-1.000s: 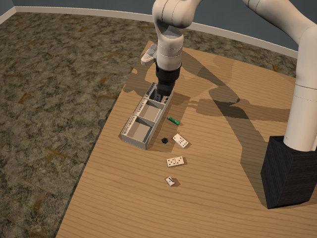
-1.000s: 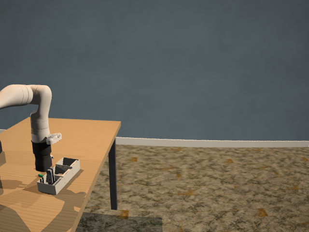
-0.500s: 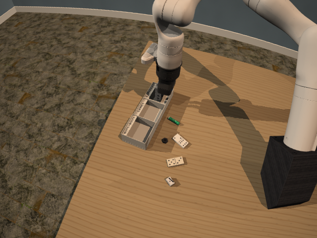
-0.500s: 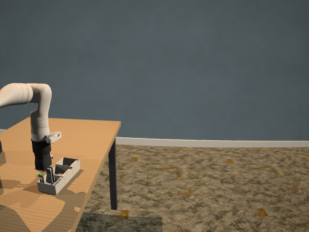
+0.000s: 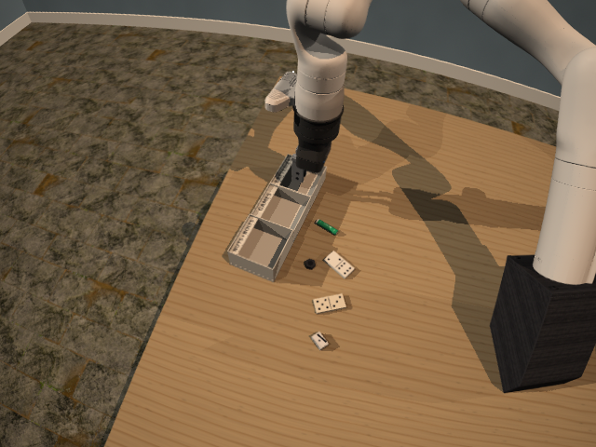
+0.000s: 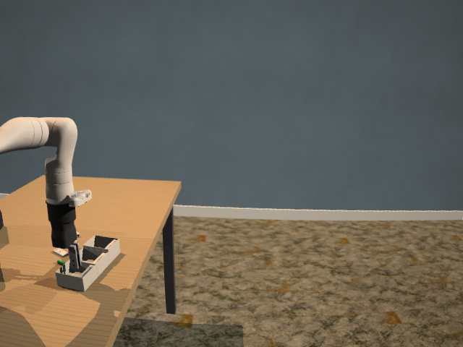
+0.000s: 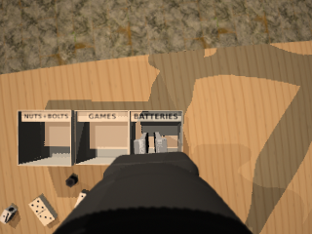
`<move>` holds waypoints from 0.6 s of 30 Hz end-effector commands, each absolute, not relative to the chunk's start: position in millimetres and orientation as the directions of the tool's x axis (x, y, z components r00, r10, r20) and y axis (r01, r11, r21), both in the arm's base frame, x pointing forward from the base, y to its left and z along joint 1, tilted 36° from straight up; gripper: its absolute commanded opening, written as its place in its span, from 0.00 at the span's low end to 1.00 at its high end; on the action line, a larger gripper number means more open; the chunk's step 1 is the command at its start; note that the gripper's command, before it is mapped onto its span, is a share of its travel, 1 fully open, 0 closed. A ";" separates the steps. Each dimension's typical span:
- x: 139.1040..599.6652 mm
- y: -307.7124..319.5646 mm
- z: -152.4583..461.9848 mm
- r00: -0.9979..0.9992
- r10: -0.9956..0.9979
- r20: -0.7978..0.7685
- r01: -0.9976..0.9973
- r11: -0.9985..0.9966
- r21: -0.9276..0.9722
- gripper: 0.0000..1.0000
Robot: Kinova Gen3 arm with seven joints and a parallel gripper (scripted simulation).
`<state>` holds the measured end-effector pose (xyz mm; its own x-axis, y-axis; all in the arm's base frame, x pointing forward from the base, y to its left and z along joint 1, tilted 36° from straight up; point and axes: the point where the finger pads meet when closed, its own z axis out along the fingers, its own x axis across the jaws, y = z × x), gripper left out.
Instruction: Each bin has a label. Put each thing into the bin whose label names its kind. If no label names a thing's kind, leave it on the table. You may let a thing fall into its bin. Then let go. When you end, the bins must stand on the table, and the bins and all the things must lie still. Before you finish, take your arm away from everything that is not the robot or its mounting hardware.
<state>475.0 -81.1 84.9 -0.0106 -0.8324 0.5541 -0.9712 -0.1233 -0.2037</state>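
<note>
I am pointing my tool [image 5: 297,185] [image 6: 75,267] [image 7: 151,139] down into the BATTERIES bin [image 5: 282,168] [image 6: 70,280] [image 7: 156,116], its fingers standing narrowly apart with nothing visible pinched between them. I am not seeing enough of that bin's floor to tell what is lying there. The GAMES bin [image 5: 263,202] [image 6: 105,260] [image 7: 102,116] is sitting right beside the bin under me, and the NUTS+BOLTS bin [image 5: 254,268] [image 6: 116,248] [image 7: 46,116] is forming the far end of the same row.

Outside the row, on the desk [image 5: 240,385] [image 6: 130,209] [image 7: 234,107], a green battery [image 5: 326,226] [image 6: 61,262] is lying nearest my tool. Farther from me, a black nut [image 5: 309,264] [image 7: 72,180] is resting near a domino [image 5: 338,264] [image 6: 60,251] [image 7: 81,199], which my own body is partly hiding in the wrist view. A second domino [image 5: 329,303] [image 7: 42,211] is lying flat beyond them, and a small pencil sharpener [image 5: 318,340] [image 7: 8,214] is resting farthest from my tool.
</note>
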 end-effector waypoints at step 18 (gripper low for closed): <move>468.2 -52.9 109.9 -0.011 -0.832 0.555 -0.970 -0.125 -0.208 0.31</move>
<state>467.4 -61.4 113.5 -0.0191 -0.8309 0.5560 -0.9707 -0.1178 -0.2094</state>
